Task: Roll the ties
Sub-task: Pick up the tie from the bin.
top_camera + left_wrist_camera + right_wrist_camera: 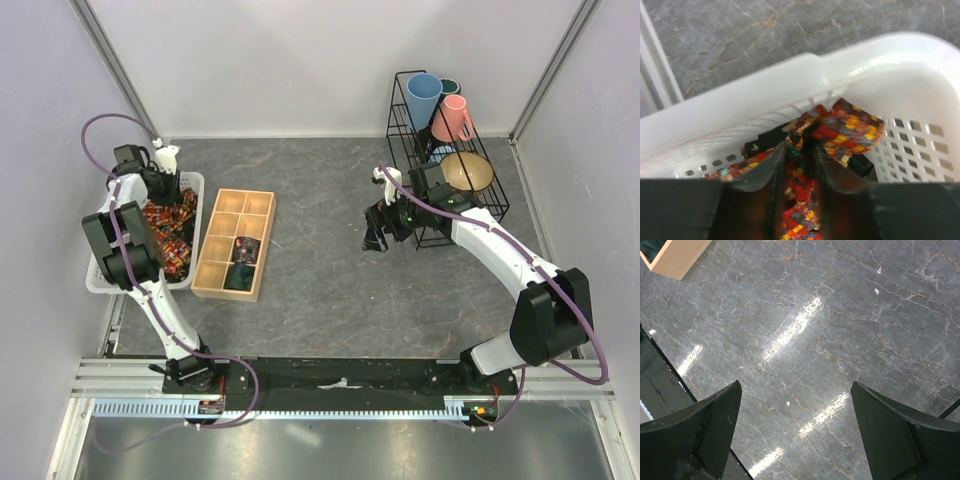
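- Top view: dark fabric ties (pixel 168 228) with red, orange and yellow checked print lie heaped in the white perforated plastic basket (pixel 196 182) at the far left of the grey marble counter (pixel 330 290).
- The heap's long axis follows the basket, running near to far. Single ties are tangled, so I cannot tell which way each one points.
- The left tool (pixel 163 182) is down in the basket's far end. The right tool (pixel 378 236) hangs over bare counter, well apart from the ties.
- The light wooden compartment tray (pixel 267 245) sits just beside the basket.
- Left wrist view: the left tool (pixel 796 150) is clamped on a strip of the ties (pixel 850 130). The strip runs along the jaws toward the basket wall (pixel 790 85), then folds over to the right.
- Judgement: this is the pick. Lift straight up and high enough to clear the rim, and check that only 1 tie comes. Then lay it straight on open counter.
- Right wrist view: the right tool (pixel 795 390) has its jaws wide apart and holds nothing, with only counter below. It looks ready to take the free end.
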Controlling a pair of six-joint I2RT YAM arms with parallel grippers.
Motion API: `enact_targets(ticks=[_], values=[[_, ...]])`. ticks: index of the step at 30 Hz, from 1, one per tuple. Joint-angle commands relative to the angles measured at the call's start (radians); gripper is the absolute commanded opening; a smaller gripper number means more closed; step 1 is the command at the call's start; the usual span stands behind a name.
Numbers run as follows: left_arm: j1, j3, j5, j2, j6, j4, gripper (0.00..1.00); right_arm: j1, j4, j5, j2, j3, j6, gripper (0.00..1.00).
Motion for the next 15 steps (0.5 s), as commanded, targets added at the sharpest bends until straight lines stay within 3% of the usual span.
enact_targets(ticks=[1, 2, 5, 10, 15], values=[[0.006, -0.039, 0.077, -0.142, 0.022, 0.032, 0.19, 0.005, 0.009, -0.026, -0.002, 0.035, 0.003, 0.98], [0.008, -0.046, 0.090, -0.171, 0.015, 0.030, 0.11, 0.004, 0.007, -0.025, -0.004, 0.036, 0.005, 0.98], [0.022, -0.059, 0.104, -0.278, -0.007, 0.023, 0.02, 0.005, 0.003, -0.023, -0.015, 0.035, 0.003, 0.98], [0.033, -0.034, 0.117, -0.450, -0.027, -0.009, 0.02, 0.005, -0.004, -0.019, -0.027, 0.033, 0.002, 0.98], [0.029, 0.024, 0.226, -0.550, -0.063, -0.081, 0.02, 0.004, -0.011, -0.010, -0.039, 0.033, -0.005, 0.98]])
